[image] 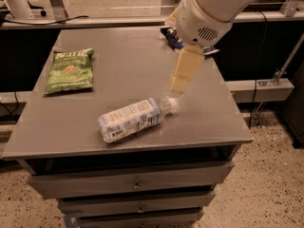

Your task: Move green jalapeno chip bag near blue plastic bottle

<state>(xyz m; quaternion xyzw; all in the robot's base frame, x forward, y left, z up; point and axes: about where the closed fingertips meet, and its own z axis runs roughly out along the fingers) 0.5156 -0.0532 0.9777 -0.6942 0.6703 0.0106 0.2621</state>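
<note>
The green jalapeno chip bag (70, 70) lies flat at the table's left side. The blue plastic bottle (135, 119) lies on its side near the front middle, with its white cap pointing right. My gripper (183, 73) hangs over the right middle of the table, just above and behind the bottle's cap, far to the right of the green bag. It holds nothing that I can see. The big white arm body (213, 8) reaches in from the upper right.
A dark blue chip bag (172, 36) lies at the table's back right, mostly hidden behind the arm. The grey table (123, 56) has drawers below its front edge. A rail and metal posts run behind the table.
</note>
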